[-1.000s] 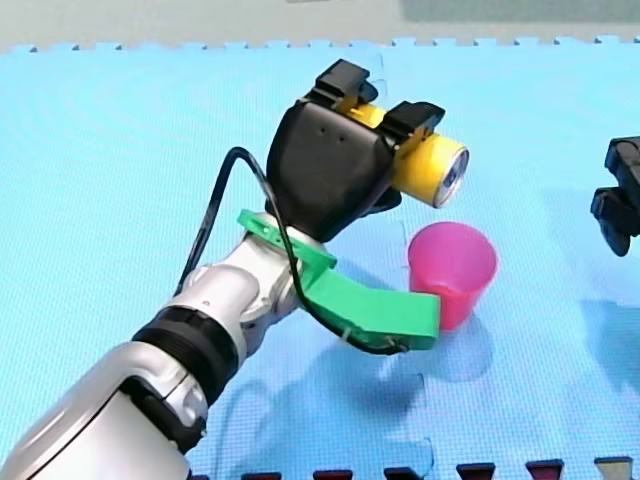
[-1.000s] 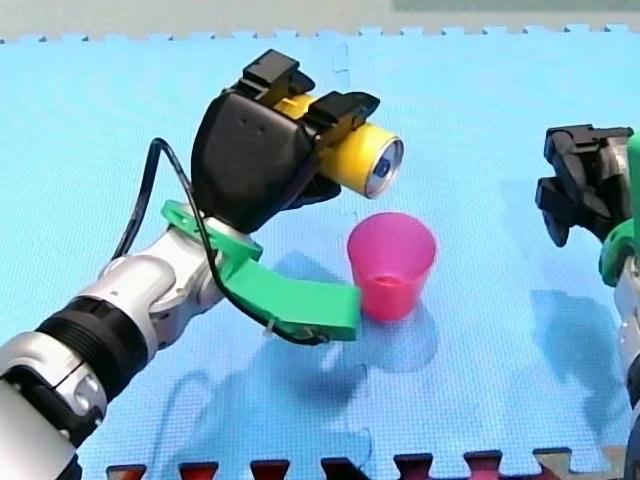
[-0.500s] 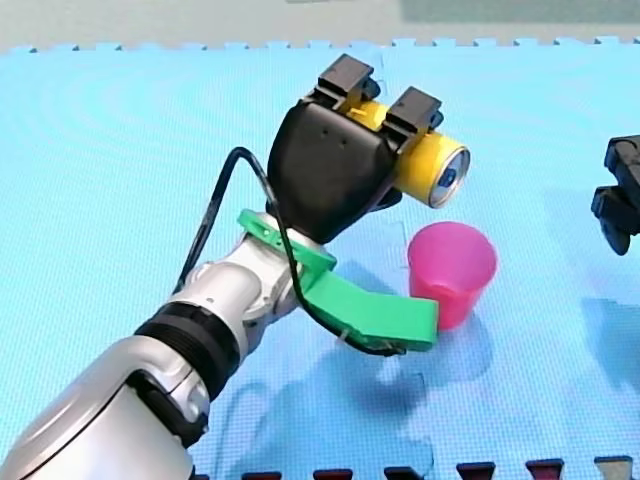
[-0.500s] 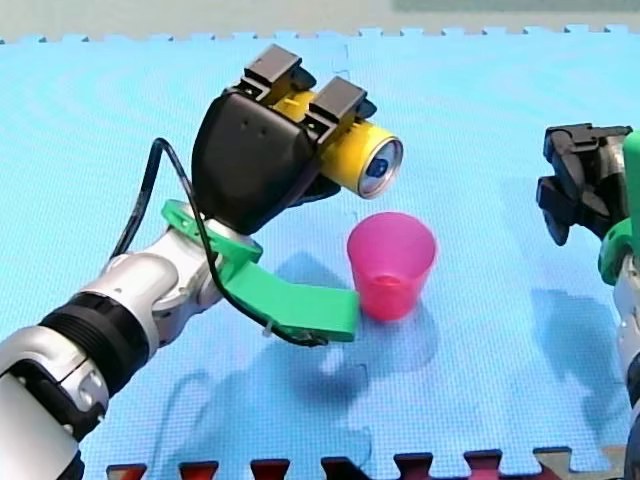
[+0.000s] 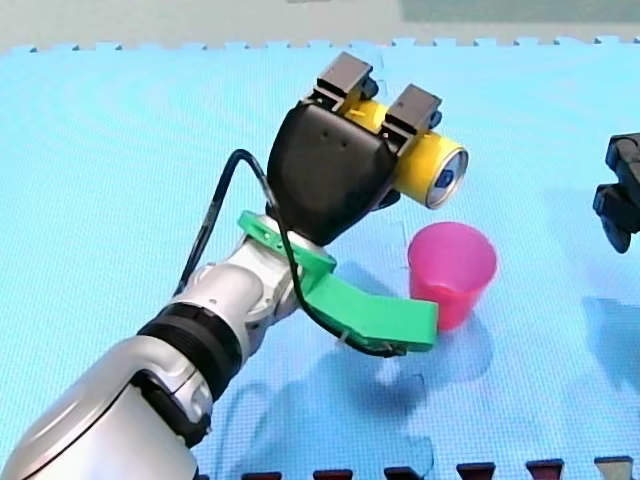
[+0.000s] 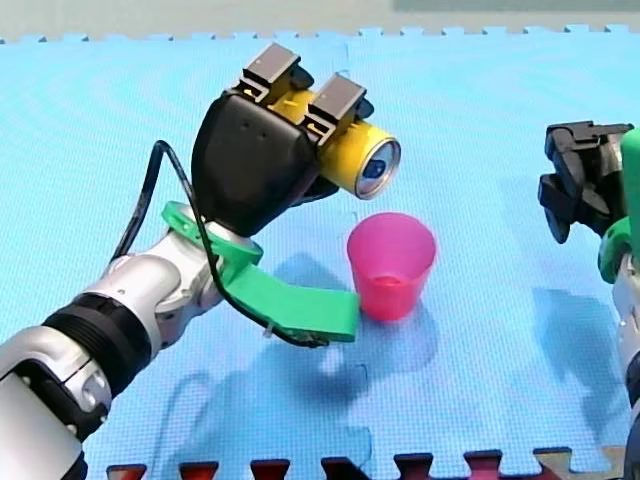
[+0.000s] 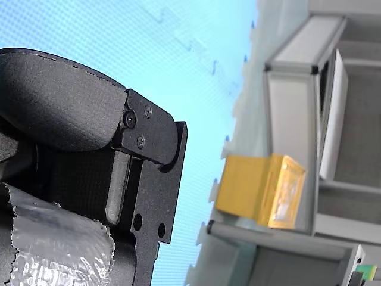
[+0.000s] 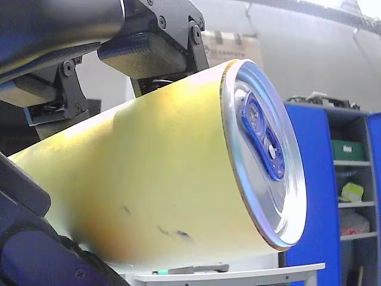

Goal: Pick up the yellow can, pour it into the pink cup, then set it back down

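A bright blue foam puzzle mat (image 5: 120, 150) covers the work surface. From its near left corner the robot's silver and black left arm reaches up towards the middle. The black left hand (image 5: 335, 175) is closed around a yellow metal drinks can (image 5: 430, 170), held in the air above the mat. The can lies almost on its side, its silver lid with a blue tab facing right and tipped slightly down. In the second wrist view, two black fingers (image 8: 140, 53) press on the can's side. Just below the lid, a pink plastic cup (image 5: 452, 272) stands upright near the middle of the mat, apart from the can. At the mat's right edge the black right hand (image 6: 580, 185) holds nothing; whether it is open or closed cannot be told.
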Controlling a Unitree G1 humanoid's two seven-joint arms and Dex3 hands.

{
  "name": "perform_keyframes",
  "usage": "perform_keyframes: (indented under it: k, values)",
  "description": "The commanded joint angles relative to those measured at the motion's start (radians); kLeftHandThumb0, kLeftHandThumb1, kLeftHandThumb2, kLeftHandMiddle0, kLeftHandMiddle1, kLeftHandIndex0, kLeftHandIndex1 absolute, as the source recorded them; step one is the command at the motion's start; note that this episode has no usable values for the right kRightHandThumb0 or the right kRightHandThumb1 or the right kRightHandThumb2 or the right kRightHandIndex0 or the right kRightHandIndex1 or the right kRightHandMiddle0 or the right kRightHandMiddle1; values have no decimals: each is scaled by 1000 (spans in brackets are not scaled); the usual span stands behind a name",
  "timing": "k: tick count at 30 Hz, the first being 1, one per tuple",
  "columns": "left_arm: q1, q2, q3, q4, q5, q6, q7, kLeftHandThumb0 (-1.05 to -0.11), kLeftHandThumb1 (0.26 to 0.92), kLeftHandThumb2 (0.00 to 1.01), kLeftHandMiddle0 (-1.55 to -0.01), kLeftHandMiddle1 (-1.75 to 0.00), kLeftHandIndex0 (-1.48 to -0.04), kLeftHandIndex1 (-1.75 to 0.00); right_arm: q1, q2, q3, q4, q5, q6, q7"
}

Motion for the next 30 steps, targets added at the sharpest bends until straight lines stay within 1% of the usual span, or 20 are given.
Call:
perform_keyframes:
  k: [1,6,13,16,17,19,22,23,25,28,30]
  values:
    - [-16,3,-4,3,-2,5,12,-337,850,0,-748,-1599,-630,-1433,-2,-1,-1,-3,2,-2,-1]
    - [-18,3,-11,8,2,11,18,-330,849,0,-744,-1611,-624,-1449,-3,-2,0,-5,3,0,-2]
    - [-27,6,-43,12,32,60,13,-326,847,0,-745,-1607,-632,-1432,-2,-3,1,-6,3,0,-1]
    - [-31,10,-57,12,44,76,7,-328,848,0,-755,-1572,-663,-1363,-2,-3,1,-6,3,0,-3]
    - [-32,12,-64,12,50,82,6,-331,849,1,-766,-1532,-688,-1308,-2,-2,2,-6,3,0,-4]
    - [-34,17,-72,11,59,90,4,-335,850,1,-778,-1473,-714,-1250,-2,-2,2,-6,2,0,-5]
    - [-37,30,-85,2,70,90,-8,-344,853,1,-786,-1420,-742,-1185,-2,-1,3,-6,2,0,-7]
    - [-37,33,-89,0,72,90,-14,-352,856,1,-793,-1361,-781,-1088,-2,-1,3,-6,2,0,-7]
    - [-38,37,-93,-5,73,90,-27,-359,857,1,-807,-1272,-835,-953,-1,-2,3,-5,2,0,-7]
    - [-35,42,-98,-14,73,93,-42,-377,861,0,-826,-1155,-956,-593,-1,-3,3,-4,2,0,-6]
    - [-33,45,-100,-21,73,95,-46,-382,862,0,-837,-1109,-1003,-472,-1,-3,3,-4,2,0,-5]
